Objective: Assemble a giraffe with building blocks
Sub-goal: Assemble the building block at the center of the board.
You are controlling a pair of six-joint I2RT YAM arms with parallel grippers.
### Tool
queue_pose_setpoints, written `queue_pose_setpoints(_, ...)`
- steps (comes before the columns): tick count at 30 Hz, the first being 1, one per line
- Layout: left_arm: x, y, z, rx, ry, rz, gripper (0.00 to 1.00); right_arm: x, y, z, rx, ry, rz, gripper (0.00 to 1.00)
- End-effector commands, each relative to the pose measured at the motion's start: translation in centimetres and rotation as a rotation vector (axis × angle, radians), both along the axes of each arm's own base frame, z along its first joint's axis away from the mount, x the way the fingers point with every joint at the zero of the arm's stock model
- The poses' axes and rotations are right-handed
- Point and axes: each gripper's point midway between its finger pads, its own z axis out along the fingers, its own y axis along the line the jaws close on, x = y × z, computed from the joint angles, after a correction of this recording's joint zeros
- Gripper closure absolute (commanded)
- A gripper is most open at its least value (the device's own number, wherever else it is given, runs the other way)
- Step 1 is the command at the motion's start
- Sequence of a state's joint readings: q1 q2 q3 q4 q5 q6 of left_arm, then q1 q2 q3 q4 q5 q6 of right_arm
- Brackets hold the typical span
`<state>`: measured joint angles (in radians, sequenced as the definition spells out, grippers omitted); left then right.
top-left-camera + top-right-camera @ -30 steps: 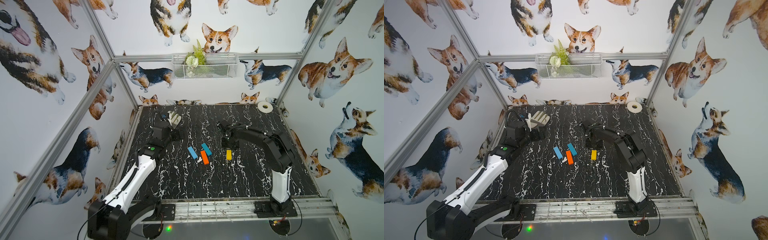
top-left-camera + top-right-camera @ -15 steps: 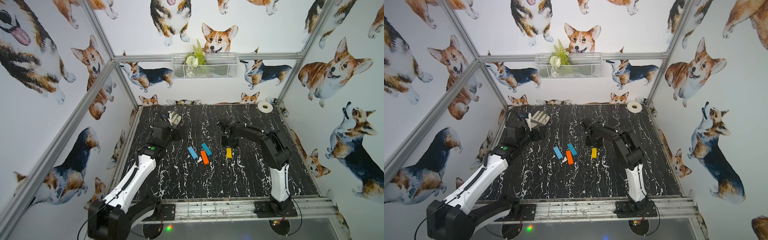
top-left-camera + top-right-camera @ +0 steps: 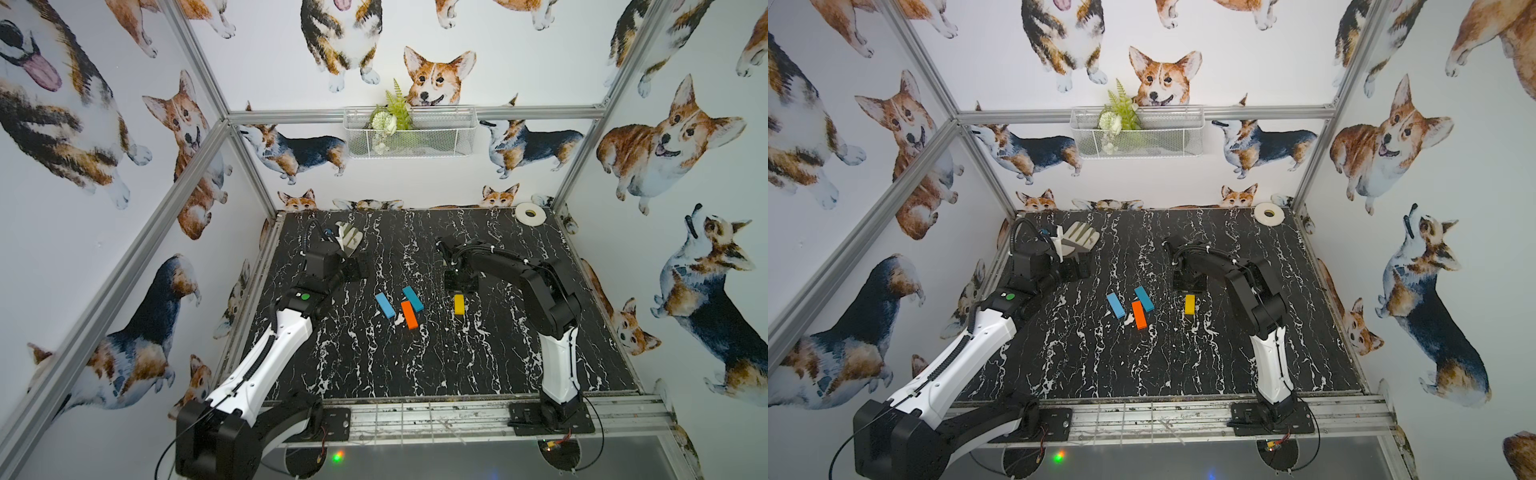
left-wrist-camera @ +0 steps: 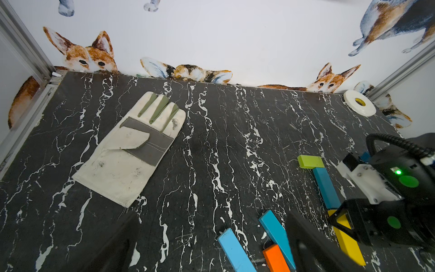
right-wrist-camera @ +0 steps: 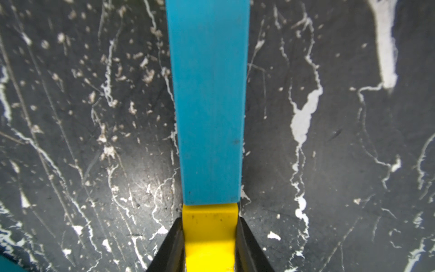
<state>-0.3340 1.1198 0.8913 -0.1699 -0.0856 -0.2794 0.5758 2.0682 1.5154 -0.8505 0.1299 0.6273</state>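
Nearest, an aluminium rail (image 3: 415, 415) carries both arm bases. Beyond it, on the black marble-patterned tabletop (image 3: 374, 365), three bars lie loose and close together at centre: the orange bar (image 3: 409, 314), the light-blue bar (image 3: 385, 304) and the loose teal bar (image 3: 412, 298). They are probably waiting to become legs and body.

Just to their right, the right gripper (image 5: 209, 223) is closed on the sides of the yellow bar (image 3: 459, 304). That bar's far end butts squarely against the teal neck bar (image 5: 208, 106), evidently to keep the neck in one straight line. Farther still, the lime green block (image 4: 310, 161) lies crosswise at that bar's far end as the head. So the giraffe (image 4: 327, 188) stands half built, right of centre.

At far left the left gripper (image 3: 358, 268) hovers spread wide and empty, clear of the work, beside a work glove (image 4: 131, 150). A tape roll (image 4: 359, 106) sits in the far right corner. A wire basket (image 3: 409, 137) with a fern hangs on the corgi-papered back wall.
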Motion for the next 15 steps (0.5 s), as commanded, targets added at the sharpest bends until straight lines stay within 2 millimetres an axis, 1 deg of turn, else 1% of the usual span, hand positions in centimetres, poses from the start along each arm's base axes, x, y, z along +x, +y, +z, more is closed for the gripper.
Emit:
queue_pose_setpoints(1,0.4,-0.1,0.8,-0.012,-0.028,0.004,0.0,-0.2,-0.5,-0.1,-0.02,0.007,0.0,0.66)
queue_pose_setpoints(5,0.3,0.0,0.8,-0.011,-0.028,0.005,0.0,-0.1,-0.3,-0.2,-0.011,0.009,-0.001,0.64)
queue_pose_setpoints(6,0.3,-0.1,0.8,-0.012,-0.028,0.003,0.0,-0.1,-0.2,-0.3,-0.008,0.008,-0.002,0.61)
queue_pose_setpoints(7,0.3,0.0,0.8,-0.011,-0.027,0.004,0.0,0.0,-0.1,-0.3,-0.004,0.007,0.001,0.57)
queue_pose_setpoints(8,0.3,0.0,0.8,-0.012,-0.028,0.005,0.0,0.0,0.0,-0.3,0.0,0.008,0.002,0.51)
queue_pose_setpoints(12,0.3,0.0,0.8,-0.009,-0.028,0.005,0.0,0.2,0.4,0.1,0.021,0.002,0.021,0.18)
queue_pose_setpoints(14,0.3,0.0,0.8,-0.01,-0.029,0.004,0.0,0.3,0.6,0.8,0.033,-0.014,0.029,0.08)
queue_pose_setpoints(15,0.3,0.0,0.9,-0.009,-0.03,0.006,0.0,0.4,0.6,1.4,0.037,-0.029,0.035,0.02)
